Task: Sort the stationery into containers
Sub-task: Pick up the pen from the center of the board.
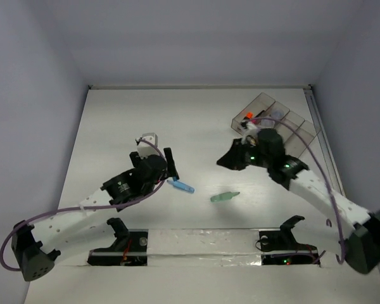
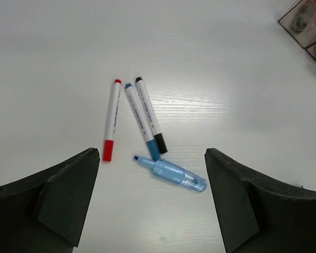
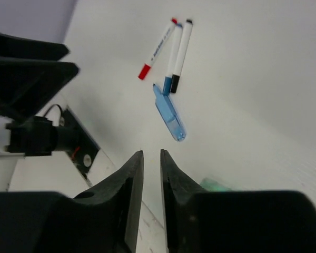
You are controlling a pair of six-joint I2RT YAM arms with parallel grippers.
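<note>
The left gripper (image 2: 150, 152) is spread wide and holds nothing. On the table below its fingers lies the light-blue marker (image 2: 174, 175), with three white pens (image 2: 141, 120) fanned just beyond it. The pale-green tube (image 1: 225, 197) lies well apart. The right gripper (image 3: 150, 155), pinched to a slit and holding nothing, hovers beside the tray (image 1: 307, 126), where an orange highlighter (image 1: 248, 116) sits.

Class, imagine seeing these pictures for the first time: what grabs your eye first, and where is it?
Three white pens, capped red, blue and black, lie fanned on the white table, with a light-blue marker at their capped ends. A pale-green tube lies apart from them, and the smoky tray sits at the far right.
</note>
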